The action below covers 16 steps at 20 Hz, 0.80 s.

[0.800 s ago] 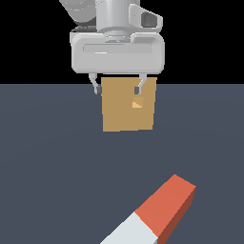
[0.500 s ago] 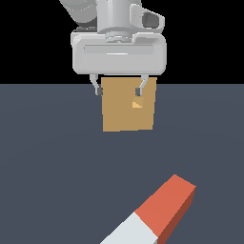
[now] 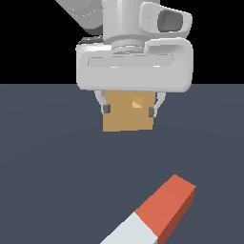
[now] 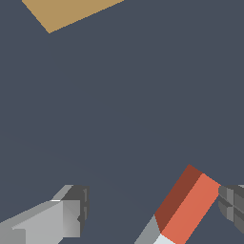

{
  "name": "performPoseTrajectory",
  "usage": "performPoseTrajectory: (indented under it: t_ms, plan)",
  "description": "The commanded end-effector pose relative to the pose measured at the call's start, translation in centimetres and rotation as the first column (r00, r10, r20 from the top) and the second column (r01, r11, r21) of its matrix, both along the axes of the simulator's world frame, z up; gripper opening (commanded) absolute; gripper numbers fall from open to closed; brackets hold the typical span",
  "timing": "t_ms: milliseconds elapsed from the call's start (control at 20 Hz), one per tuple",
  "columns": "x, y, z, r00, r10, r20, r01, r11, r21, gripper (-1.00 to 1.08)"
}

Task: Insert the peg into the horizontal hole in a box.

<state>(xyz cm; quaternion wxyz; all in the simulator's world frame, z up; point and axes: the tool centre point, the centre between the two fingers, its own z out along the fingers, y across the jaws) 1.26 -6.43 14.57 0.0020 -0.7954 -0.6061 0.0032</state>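
Note:
The peg (image 3: 159, 214) lies flat on the dark floor at the front, its red-orange half toward the exterior view's right and its grey-white half (image 3: 127, 233) running out of frame. The tan box (image 3: 127, 119) stands farther back, with its small orange hole (image 3: 138, 104) on the face toward the camera. My gripper (image 3: 128, 110) hangs open and empty in front of the box, above the floor. In the wrist view the peg's red end (image 4: 190, 205) lies between my open fingers (image 4: 71, 217), nearer one of them. A corner of the box (image 4: 66, 12) shows there too.
Dark grey floor (image 3: 47, 167) all around the peg and box. Nothing else is in view.
My gripper has come down and toward the camera, now looming larger and covering the box's top. Its fingers stay open. Peg and box have not moved.

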Motion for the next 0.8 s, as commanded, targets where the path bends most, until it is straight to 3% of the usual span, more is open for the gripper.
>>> performPoseTrajectory:
  t_ms: [0,150,400,750]
  plan:
    - [0.4,-3.1,-1.4,0.994,-0.107,0.001,0.107,0.994,-0.002,1.00]
    - [0.4,-7.0,-3.2,0.971,-0.241,0.003,0.241,0.971,-0.003,1.00]
    - [-0.6,-12.5,-5.7,0.905,-0.426,0.006,0.426,0.905,-0.002,1.00]
    - [-2.2,-16.6,-7.6,0.829,-0.559,0.008,0.560,0.829,0.000,1.00]
